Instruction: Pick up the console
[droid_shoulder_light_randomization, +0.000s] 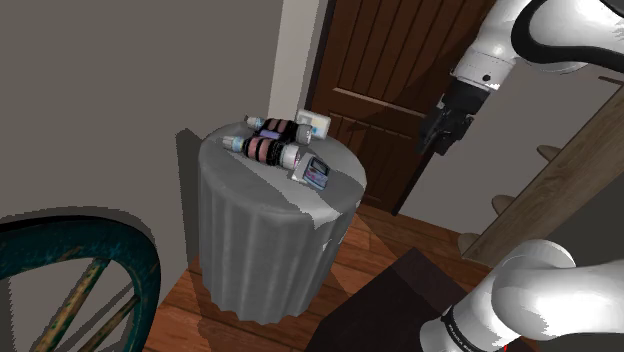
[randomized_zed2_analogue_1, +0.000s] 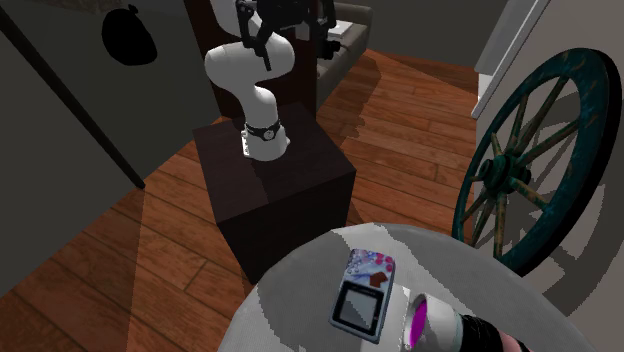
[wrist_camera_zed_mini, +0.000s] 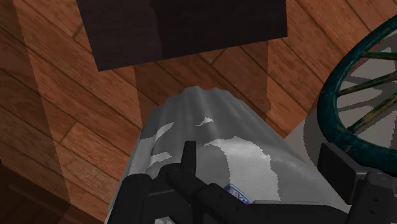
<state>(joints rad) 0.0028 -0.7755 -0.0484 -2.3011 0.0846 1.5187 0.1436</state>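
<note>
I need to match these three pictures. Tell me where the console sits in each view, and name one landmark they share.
Shoulder view: the console lies at the right edge of the grey draped table.
Second exterior view: the console lies low and central, on the tabletop.
Wrist view: a coloured sliver, likely the console, peeks out between the open pincer's fingers.
Shared landmark: the teal wheel beside the table.

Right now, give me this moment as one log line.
gripper: open, high, clear of table | console: flat on table, not held | pick: not done
</note>
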